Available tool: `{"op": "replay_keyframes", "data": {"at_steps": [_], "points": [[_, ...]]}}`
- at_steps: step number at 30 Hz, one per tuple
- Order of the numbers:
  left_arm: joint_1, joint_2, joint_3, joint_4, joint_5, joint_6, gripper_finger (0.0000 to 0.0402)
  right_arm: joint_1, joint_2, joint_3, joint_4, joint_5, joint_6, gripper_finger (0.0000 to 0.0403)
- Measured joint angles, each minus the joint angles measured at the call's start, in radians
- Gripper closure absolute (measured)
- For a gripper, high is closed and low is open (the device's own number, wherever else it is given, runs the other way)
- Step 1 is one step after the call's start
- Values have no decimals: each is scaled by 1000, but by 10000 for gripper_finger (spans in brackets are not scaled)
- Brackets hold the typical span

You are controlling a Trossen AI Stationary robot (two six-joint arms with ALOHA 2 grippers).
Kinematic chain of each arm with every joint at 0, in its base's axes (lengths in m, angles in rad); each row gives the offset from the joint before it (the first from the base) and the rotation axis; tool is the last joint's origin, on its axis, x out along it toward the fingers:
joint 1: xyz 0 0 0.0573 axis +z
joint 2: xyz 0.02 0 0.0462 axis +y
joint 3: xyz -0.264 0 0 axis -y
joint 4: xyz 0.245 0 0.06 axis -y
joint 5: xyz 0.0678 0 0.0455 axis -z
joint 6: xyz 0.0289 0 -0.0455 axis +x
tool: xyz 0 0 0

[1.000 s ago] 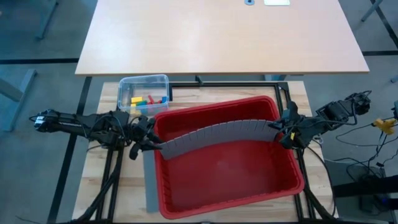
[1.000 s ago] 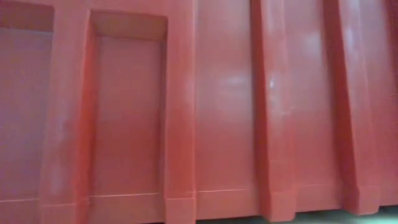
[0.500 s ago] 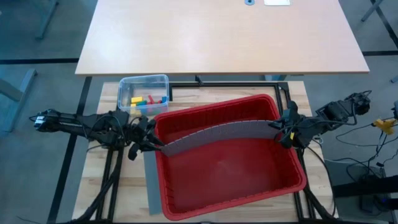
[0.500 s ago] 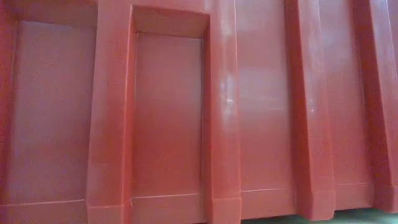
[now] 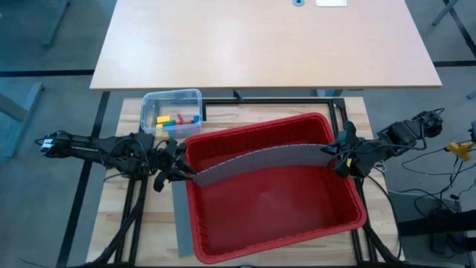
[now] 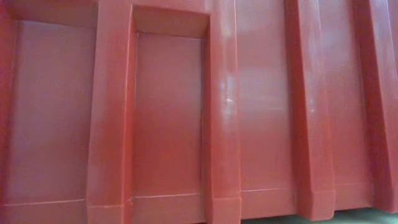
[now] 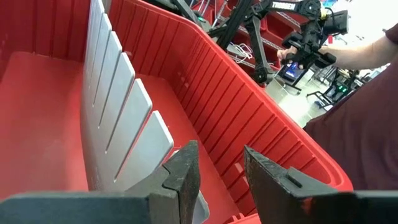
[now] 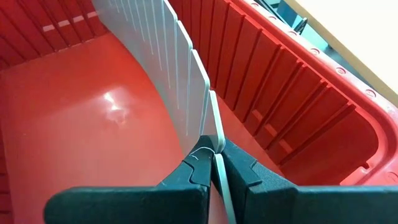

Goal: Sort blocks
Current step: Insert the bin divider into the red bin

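Left tool (image 5: 181, 173) at the bin's (image 5: 282, 231) left rim, fingers (image 7: 186, 177) slightly spread about the left end of the grey divider (image 5: 260, 161), contact unclear. Blocks (image 5: 177, 119) sit in the clear tub (image 5: 172, 97) on the tabletop (image 5: 130, 112), behind the bin's left corner. Right tool (image 5: 335, 156) at the right rim pinches the divider's other end, which arcs across the bin.

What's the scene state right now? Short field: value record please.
bin: red bin on the table, between both arms
divider: grey divider panel bowed across the bin
right gripper: shut on the divider panel's end
left gripper: at the panel's other end, jaws apart, grip unclear
blocks: in the clear tub, beside the bin
second panel: flat beside the bin
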Motion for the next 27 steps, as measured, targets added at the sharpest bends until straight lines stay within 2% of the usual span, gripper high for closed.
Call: {"op": "replay_keyframes", "data": {"at_steps": [10,18,27], "points": [[0,0,-1,2,0,3,299,0,0,0,0,0,-1,403],[0,-1,3,-77,3,82,299,0,0,0,1,-1,-1,403],[1,-5,-1,-96,-111,141,299,0,0,-1,-1,-1,8,403]]}}
